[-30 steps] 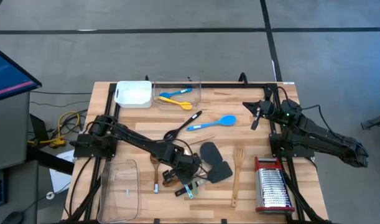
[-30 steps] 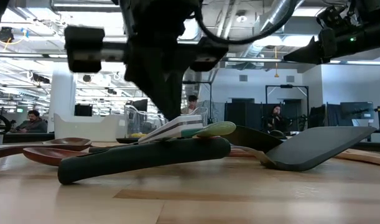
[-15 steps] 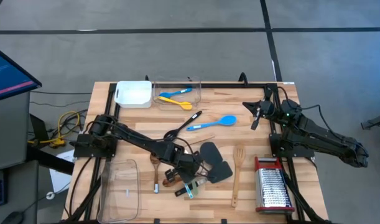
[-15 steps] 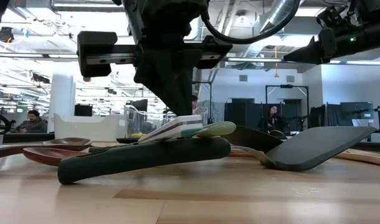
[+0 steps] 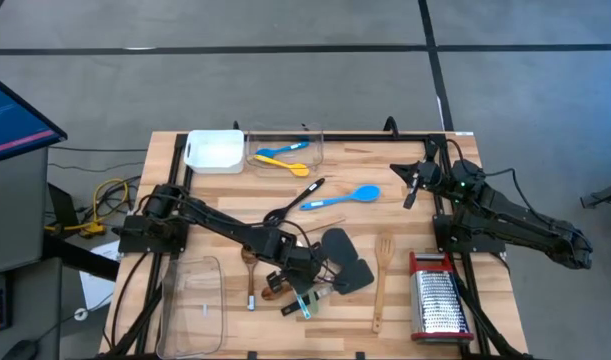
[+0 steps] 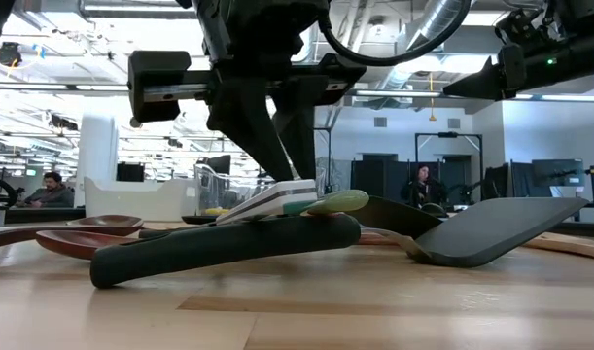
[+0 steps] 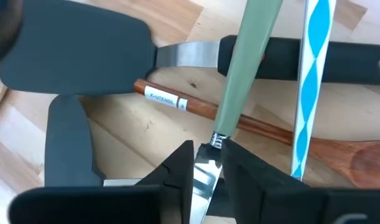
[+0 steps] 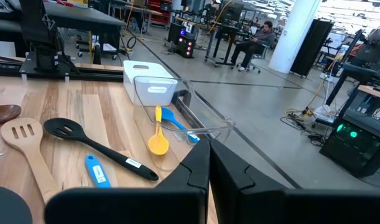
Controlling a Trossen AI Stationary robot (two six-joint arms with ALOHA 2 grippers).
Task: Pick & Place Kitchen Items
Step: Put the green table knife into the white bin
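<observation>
Near the front edge of the table (image 5: 405, 155) my left gripper (image 5: 297, 290) hangs low over a crowded heap of utensils, with bare wood around it. Fingers stand slightly apart, straddling the metal blade of a pale green-handled piece (image 7: 242, 68); I cannot tell whether they bite on it. Beside it lie a blue-and-white striped handle (image 7: 309, 87), a wooden spoon (image 7: 264, 127) underneath, and two dark grey spatulas (image 5: 343, 258) touching each other. Back along the far edge, a clear tub (image 5: 285, 150) holds a yellow spoon (image 5: 282, 163) and a blue one (image 5: 282, 150); the white tray (image 5: 213, 150) sits just beside it. Another clear tub (image 5: 193, 300) rests at the front left corner. My right gripper (image 5: 410, 190) waits pinched shut, raised near the right edge, well apart from the heap.
</observation>
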